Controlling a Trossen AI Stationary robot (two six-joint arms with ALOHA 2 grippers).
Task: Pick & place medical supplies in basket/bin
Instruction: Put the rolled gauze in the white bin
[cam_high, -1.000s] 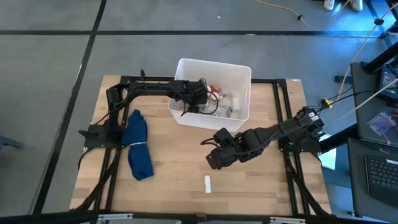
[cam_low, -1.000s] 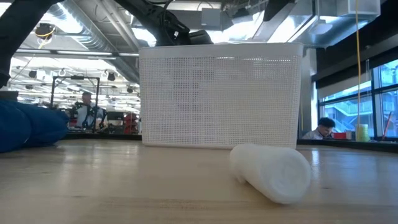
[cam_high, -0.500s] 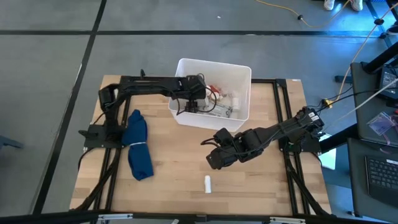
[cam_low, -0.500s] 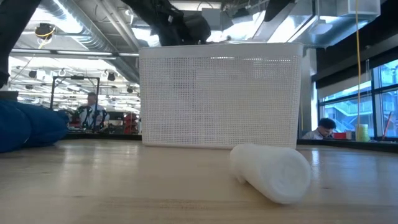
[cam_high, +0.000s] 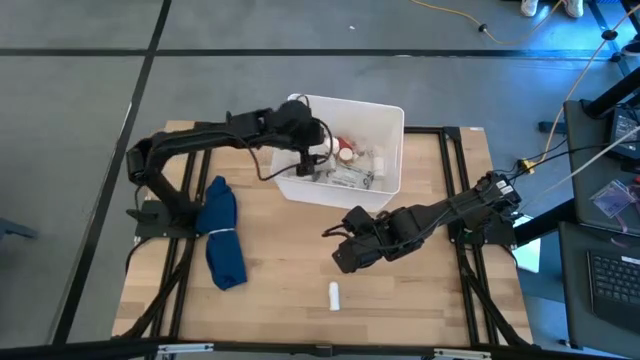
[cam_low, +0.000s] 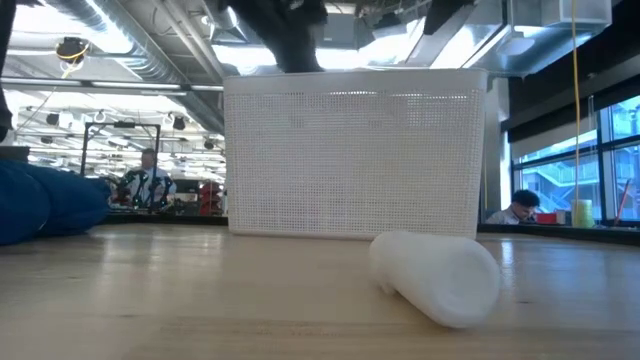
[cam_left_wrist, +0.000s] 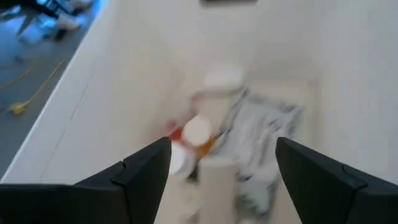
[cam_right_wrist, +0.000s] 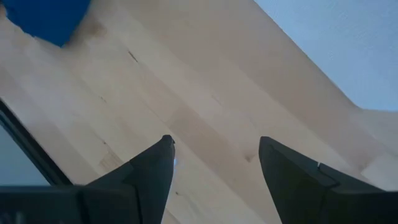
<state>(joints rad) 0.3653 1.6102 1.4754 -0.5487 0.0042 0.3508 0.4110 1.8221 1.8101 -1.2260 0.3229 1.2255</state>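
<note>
From above, the left gripper (cam_high: 306, 150) hangs over the tub (cam_high: 390, 122); one white tube (cam_high: 335, 294) lies loose near the right gripper (cam_high: 343, 256). Both wrist views show spread, empty fingers. A clumsy grab could roll the tube away.

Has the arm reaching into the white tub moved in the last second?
Yes. The left gripper has pulled back toward the white tub's left wall and far-left corner, leaving the supplies uncovered.
</note>
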